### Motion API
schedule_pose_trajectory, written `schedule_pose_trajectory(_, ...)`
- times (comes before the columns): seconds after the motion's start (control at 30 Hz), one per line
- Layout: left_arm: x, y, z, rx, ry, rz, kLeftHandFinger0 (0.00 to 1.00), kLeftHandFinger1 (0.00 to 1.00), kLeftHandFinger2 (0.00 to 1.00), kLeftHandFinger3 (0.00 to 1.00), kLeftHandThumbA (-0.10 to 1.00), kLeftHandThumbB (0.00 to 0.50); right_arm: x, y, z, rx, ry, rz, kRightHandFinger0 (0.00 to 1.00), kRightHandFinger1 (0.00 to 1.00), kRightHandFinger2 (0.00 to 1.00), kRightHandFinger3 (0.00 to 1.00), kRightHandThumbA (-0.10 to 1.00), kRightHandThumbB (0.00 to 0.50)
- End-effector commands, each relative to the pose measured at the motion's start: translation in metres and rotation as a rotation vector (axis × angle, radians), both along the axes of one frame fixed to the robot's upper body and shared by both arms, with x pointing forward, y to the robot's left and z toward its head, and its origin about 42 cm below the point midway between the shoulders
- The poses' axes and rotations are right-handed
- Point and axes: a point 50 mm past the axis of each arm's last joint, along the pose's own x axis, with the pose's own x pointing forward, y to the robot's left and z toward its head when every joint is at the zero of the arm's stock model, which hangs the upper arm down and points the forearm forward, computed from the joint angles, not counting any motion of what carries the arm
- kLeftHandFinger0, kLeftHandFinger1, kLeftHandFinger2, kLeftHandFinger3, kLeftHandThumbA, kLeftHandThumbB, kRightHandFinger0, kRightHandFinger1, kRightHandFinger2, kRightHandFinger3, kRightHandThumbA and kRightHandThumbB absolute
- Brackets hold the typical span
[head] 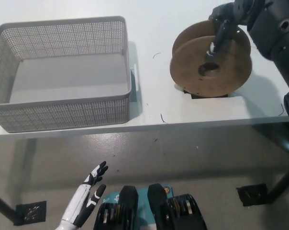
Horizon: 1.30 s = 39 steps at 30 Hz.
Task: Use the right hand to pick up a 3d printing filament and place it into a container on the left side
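Far left of the desk [149, 110]: grey mesh basket [63, 103], open top, nothing visible inside, cut-out handle on its left end wall. It sits square to the near desk edge, close to it

Below the desk edge, lower left: white left hand [84, 203] hanging over the floor [183, 158], fingers spread and holding nothing, well clear of desk and basket

Middle of the desk between basket and spool is bare white surface with a couple of thin dark strands lying loose on it

Right side of the desk: filament spool [211, 60], brown cardboard flanges, standing on its rim with the flat face and centre hub hole turned toward the near side. It rests on a dark patch [204, 93] on the desk, only a sliver of that shows under the spool. Spool is well apart from the basket, not in it

Black right hand [226, 24] comes in from the upper right, over the top far side of the spool. One of its fingers [216, 40] reaches down across the near flange toward the hub; the rest curl over the far rim. The hand is touching the spool, but I cannot tell whether the fingers have actually closed on it, since the far side is hidden by the flange and the arm. Spool still looks seated on the desk, upright, not lifted

Far right, under the desk: a desk leg foot plate [254, 194] on the floor, another one at lower left
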Motion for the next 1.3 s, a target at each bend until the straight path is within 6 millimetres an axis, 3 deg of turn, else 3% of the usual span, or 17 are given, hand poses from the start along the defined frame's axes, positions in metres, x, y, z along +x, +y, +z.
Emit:
schedule_pose_trajectory(0.0,0.008,0.004,0.015,0.012,-0.058,-0.018,1.0,1.0,1.0,1.0,1.0,0.256,0.0,-0.002,-0.037,-0.016,-0.126,0.029,0.22,0.53,0.85,0.69,-0.1,0.17)
schedule_pose_trajectory(0.07,0.01,0.003,0.015,0.016,-0.061,-0.02,1.0,1.0,1.0,1.0,1.0,0.254,0.001,-0.005,-0.033,0.033,-0.146,-0.013,0.0,0.3,0.64,0.81,-0.1,0.129)
schedule_pose_trajectory(0.23,0.012,0.003,0.017,0.021,-0.06,-0.023,1.0,1.0,1.0,1.0,1.0,0.251,0.003,-0.02,-0.026,0.238,-0.152,-0.101,0.15,0.37,0.52,0.95,-0.1,0.166)
schedule_pose_trajectory(0.27,0.013,0.003,0.018,0.024,-0.059,-0.024,1.0,1.0,1.0,1.0,1.0,0.249,0.003,-0.027,-0.026,0.318,-0.152,-0.128,0.19,0.38,0.47,0.75,-0.1,0.174)
schedule_pose_trajectory(0.33,0.013,0.003,0.018,0.022,-0.061,-0.027,1.0,1.0,1.0,1.0,1.0,0.251,0.003,-0.041,-0.026,0.489,-0.14,-0.206,0.01,0.09,0.19,0.28,-0.1,0.18)
schedule_pose_trajectory(0.4,0.014,0.002,0.018,0.016,-0.06,-0.03,1.0,1.0,1.0,1.0,1.0,0.249,0.003,-0.051,-0.026,0.662,-0.13,-0.279,0.0,0.14,0.38,0.35,-0.1,0.183)
schedule_pose_trajectory(0.43,0.015,0.002,0.018,0.017,-0.061,-0.031,1.0,1.0,1.0,1.0,1.0,0.246,0.003,-0.059,-0.027,0.817,-0.105,-0.352,0.0,0.27,0.68,0.76,-0.1,0.174)
schedule_pose_trajectory(0.47,0.015,0.003,0.018,0.02,-0.065,-0.031,1.0,1.0,1.0,1.0,1.0,0.245,0.003,-0.066,-0.028,0.897,-0.104,-0.404,0.0,0.34,0.81,1.0,-0.1,0.19)
schedule_pose_trajectory(0.6,0.014,0.004,0.017,0.016,-0.065,-0.033,1.0,1.0,1.0,1.0,1.0,0.242,0.0,-0.086,-0.038,1.239,-0.053,-0.506,0.0,0.29,0.77,1.0,-0.1,0.111)
schedule_pose_trajectory(0.67,0.014,0.003,0.017,0.021,-0.065,-0.032,1.0,1.0,1.0,1.0,1.0,0.253,-0.002,-0.093,-0.043,1.342,-0.04,-0.538,0.0,0.23,0.77,0.74,-0.1,0.099)
schedule_pose_trajectory(0.7,0.015,0.003,0.017,0.023,-0.061,-0.029,1.0,1.0,1.0,1.0,1.0,0.261,-0.003,-0.098,-0.047,1.389,-0.041,-0.565,0.0,0.18,0.67,0.54,-0.1,0.119)
schedule_pose_trajectory(0.77,0.015,0.003,0.016,0.024,-0.061,-0.029,1.0,1.0,1.0,1.0,1.0,0.254,-0.004,-0.101,-0.052,1.481,-0.034,-0.584,0.0,0.16,0.62,0.52,-0.1,0.11)
schedule_pose_trajectory(0.83,0.015,0.003,0.015,0.022,-0.061,-0.027,1.0,1.0,1.0,1.0,1.0,0.257,-0.005,-0.104,-0.057,1.58,-0.027,-0.607,0.0,0.17,0.62,0.71,-0.1,0.103)
schedule_pose_trajectory(0.97,0.015,0.002,0.015,0.019,-0.058,-0.029,1.0,1.0,1.0,1.0,1.0,0.251,-0.008,-0.109,-0.071,1.801,0.012,-0.704,0.0,0.16,0.58,0.51,-0.1,0.131)
schedule_pose_trajectory(1.07,0.014,0.002,0.013,0.016,-0.055,-0.028,1.0,1.0,1.0,1.0,1.0,0.251,-0.01,-0.106,-0.086,1.969,0.032,-0.765,0.0,0.07,0.55,0.73,-0.1,0.116)
schedule_pose_trajectory(1.23,0.014,0.002,0.012,0.021,-0.056,-0.028,1.0,1.0,1.0,1.0,1.0,0.249,-0.015,-0.097,-0.107,2.101,0.091,-0.775,0.0,0.03,0.57,0.69,-0.1,0.103)
schedule_pose_trajectory(1.27,0.013,0.002,0.012,0.021,-0.053,-0.029,1.0,1.0,1.0,1.0,1.0,0.248,-0.016,-0.094,-0.111,2.147,0.12,-0.791,0.0,0.01,0.58,0.85,-0.1,0.074)
